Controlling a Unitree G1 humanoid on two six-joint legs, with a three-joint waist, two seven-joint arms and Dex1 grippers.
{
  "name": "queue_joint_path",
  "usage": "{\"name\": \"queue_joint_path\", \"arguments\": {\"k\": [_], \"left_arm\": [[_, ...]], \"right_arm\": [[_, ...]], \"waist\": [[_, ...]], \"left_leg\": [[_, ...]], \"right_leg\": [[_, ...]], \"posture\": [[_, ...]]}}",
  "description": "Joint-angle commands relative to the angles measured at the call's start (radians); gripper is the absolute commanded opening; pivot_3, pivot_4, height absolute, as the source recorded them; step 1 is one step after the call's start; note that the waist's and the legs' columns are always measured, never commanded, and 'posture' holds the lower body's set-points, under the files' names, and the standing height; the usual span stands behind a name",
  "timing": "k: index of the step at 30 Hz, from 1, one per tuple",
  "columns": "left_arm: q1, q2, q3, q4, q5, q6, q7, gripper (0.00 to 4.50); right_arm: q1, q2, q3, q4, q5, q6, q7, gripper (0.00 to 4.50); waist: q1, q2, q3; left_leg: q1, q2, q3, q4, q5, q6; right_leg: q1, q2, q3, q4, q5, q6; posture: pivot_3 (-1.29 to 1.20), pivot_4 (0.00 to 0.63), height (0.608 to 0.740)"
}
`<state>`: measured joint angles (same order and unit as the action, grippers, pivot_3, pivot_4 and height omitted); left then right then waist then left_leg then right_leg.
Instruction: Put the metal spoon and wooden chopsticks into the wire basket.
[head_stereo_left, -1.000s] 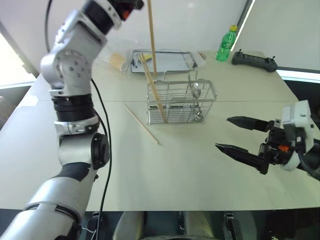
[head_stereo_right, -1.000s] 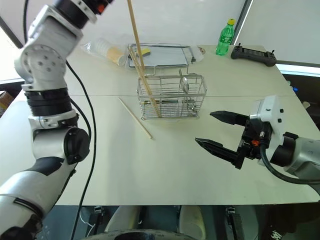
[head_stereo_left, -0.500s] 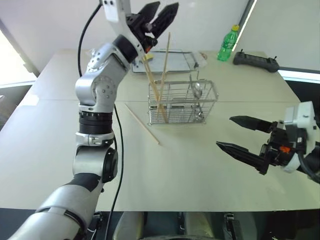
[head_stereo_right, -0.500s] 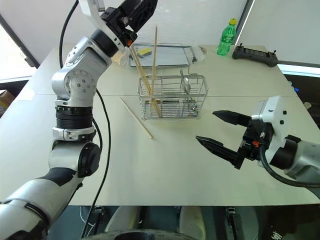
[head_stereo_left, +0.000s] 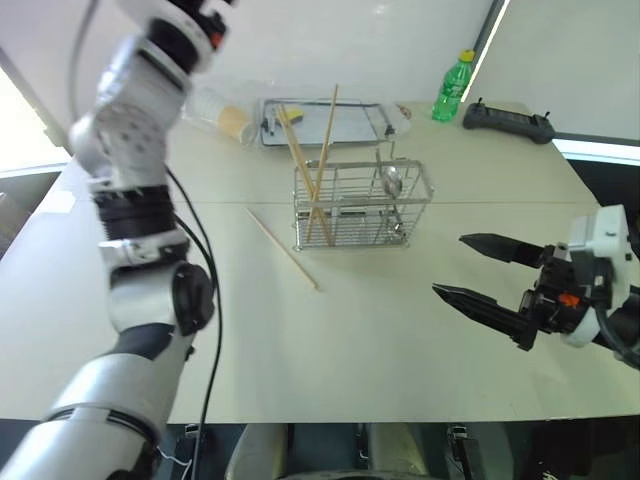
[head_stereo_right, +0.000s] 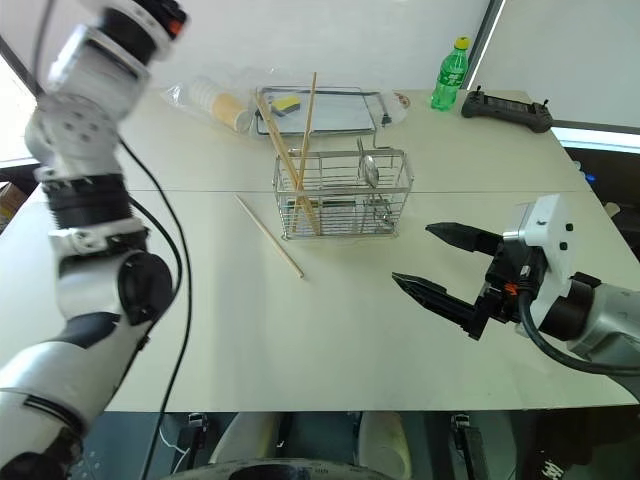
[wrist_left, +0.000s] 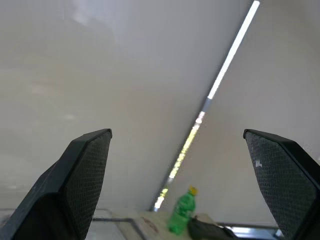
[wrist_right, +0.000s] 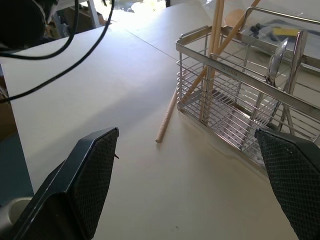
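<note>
- Left gripper (wrist_left: 175, 165): jaws fully spread and empty, raised high and aimed at the far wall. A second ago it was clamped on a chopstick held upright over the wire basket (head_stereo_left: 362, 205); it has since let go and swung away to the left.
- Right gripper (head_stereo_left: 478, 268): jaws wide apart, holding nothing, hovering above the table (head_stereo_left: 400, 350) to the right of the basket. Its position is unchanged over the last second.
- Result of the release: the dropped stick now stands inside the basket. Three wooden chopsticks (head_stereo_left: 310, 165) lean in the left compartment and cross each other above the rim.
- Metal spoon (head_stereo_left: 392, 180): already upright in the basket's right-hand part, bowl uppermost, near the end handle.
- One loose chopstick (head_stereo_left: 283, 249) lies flat on the table just left of the basket, close to it; whether it touches the wire cannot be determined.
- Task status (judgement): spoon done, three sticks done; the stick on the table is the remaining item and calls for a pickup from a flat surface, which a thin round stick makes awkward.
- Labels: the green bottle (head_stereo_left: 452, 88) at the far edge carries a label too small to read. A small plate on the basket's front rail shows marks that are not legible. No other writing is readable.
</note>
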<state>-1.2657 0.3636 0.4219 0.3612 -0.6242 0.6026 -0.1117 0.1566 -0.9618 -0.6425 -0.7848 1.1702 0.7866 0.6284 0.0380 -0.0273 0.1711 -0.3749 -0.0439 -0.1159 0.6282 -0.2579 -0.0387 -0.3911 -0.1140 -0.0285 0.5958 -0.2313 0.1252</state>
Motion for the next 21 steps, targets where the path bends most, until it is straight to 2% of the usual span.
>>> {"name": "queue_joint_path", "arguments": {"k": [1,3,7,11,21], "left_arm": [[-0.003,0.049,-0.003,0.086,0.1,0.025,0.14,4.45],[0.018,0.069,-0.027,0.139,0.157,0.077,0.211,4.45],[0.046,0.052,-0.013,0.245,0.192,0.292,0.345,4.45],[0.075,-0.03,0.03,0.285,0.194,0.424,0.46,4.45],[0.021,-0.236,0.13,0.294,0.225,0.475,0.761,4.45]], "right_arm": [[-0.004,0.008,-0.002,-0.017,0.001,-0.028,0.002,4.5],[-0.007,0.011,0.01,-0.015,-0.005,-0.031,0.002,4.5],[-0.017,0.011,0.034,-0.011,-0.013,-0.038,-0.001,4.5],[-0.037,0.018,0.069,-0.019,-0.016,-0.049,-0.018,4.5],[-0.029,0.066,0.118,-0.059,-0.025,-0.073,-0.069,4.5]], "waist": [[0.001,0.0,0.0],[0.005,0.0,0.0],[0.004,-0.002,0.001],[0.003,-0.002,0.001],[0.003,-0.003,0.002]], "left_leg": [[0.0,0.0,0.0,0.0,0.0,0.0],[0.0,0.0,-0.001,0.001,0.0,0.0],[0.0,-0.001,-0.001,0.002,0.0,0.0],[-0.001,-0.001,-0.001,0.001,0.0,0.0],[-0.001,-0.001,0.0,0.001,0.0,-0.001]], "right_leg": [[0.0,0.0,0.0,0.0,0.0,0.0],[0.001,0.0,0.0,0.0,0.0,0.0],[0.002,0.0,0.0,0.0,0.0,0.001],[0.001,-0.001,0.0,0.0,0.001,0.001],[-0.001,-0.001,0.0,0.0,0.001,0.001]], "posture": [[0.0,0.15,0.709],[0.0,0.15,0.709],[0.0,0.15,0.709],[0.0,0.15,0.709],[0.0,0.15,0.709]]}}
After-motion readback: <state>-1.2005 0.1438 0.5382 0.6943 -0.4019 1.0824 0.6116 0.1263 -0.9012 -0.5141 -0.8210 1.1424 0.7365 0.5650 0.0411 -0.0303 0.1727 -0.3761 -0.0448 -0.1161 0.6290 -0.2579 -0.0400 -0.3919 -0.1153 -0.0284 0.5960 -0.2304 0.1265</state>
